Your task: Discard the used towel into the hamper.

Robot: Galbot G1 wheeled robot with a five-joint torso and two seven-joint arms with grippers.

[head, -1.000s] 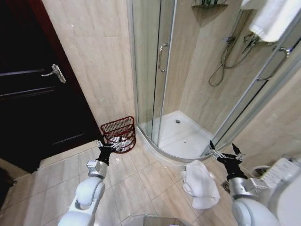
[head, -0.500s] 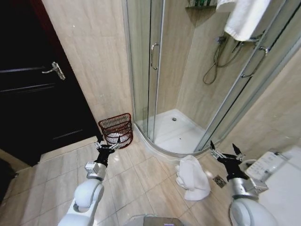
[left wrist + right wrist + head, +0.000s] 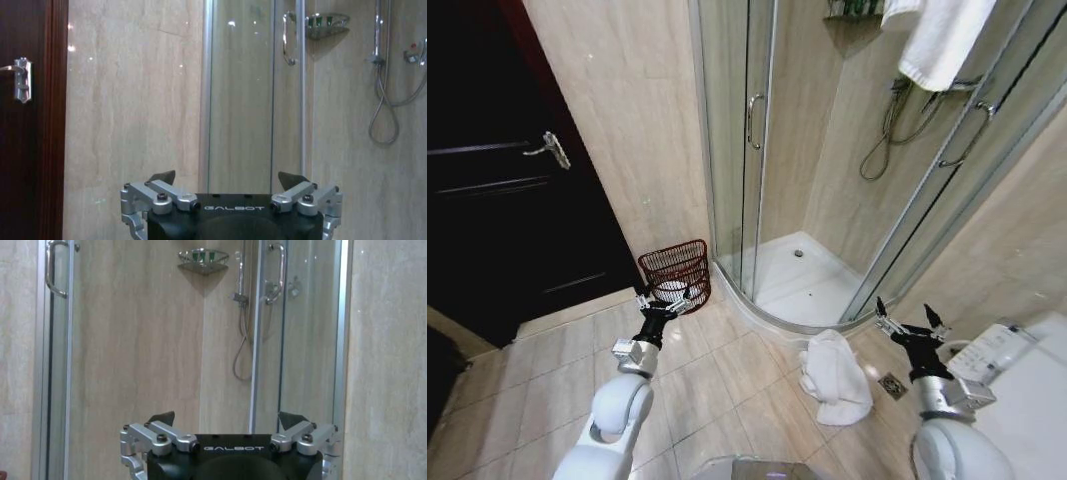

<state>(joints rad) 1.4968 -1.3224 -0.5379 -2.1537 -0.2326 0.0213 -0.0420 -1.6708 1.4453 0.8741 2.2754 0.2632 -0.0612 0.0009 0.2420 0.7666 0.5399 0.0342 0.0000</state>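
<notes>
A crumpled white towel (image 3: pixel 834 375) lies on the tiled floor beside the curved shower base. The hamper (image 3: pixel 676 275), a small reddish-brown open-weave basket, stands against the wall between the dark door and the shower. My left gripper (image 3: pixel 665 301) is raised just in front of the hamper, open and empty. To the right of the towel my right gripper (image 3: pixel 910 326) is also raised, open and empty. In the wrist views the left gripper (image 3: pixel 228 178) and the right gripper (image 3: pixel 228 418) both stand with fingers spread, facing the shower wall.
A glass shower enclosure (image 3: pixel 757 150) with a white tray (image 3: pixel 812 285) fills the corner ahead. A second white towel (image 3: pixel 937 35) hangs over the glass top. A dark door (image 3: pixel 497 170) stands to the left, a white toilet (image 3: pixel 1027 370) at the right, and a floor drain (image 3: pixel 892 383) near the towel.
The head view has shifted slightly; the scene sits a little differently in the picture. Both arms hold the same raised, open pose and the towel lies where it was.
</notes>
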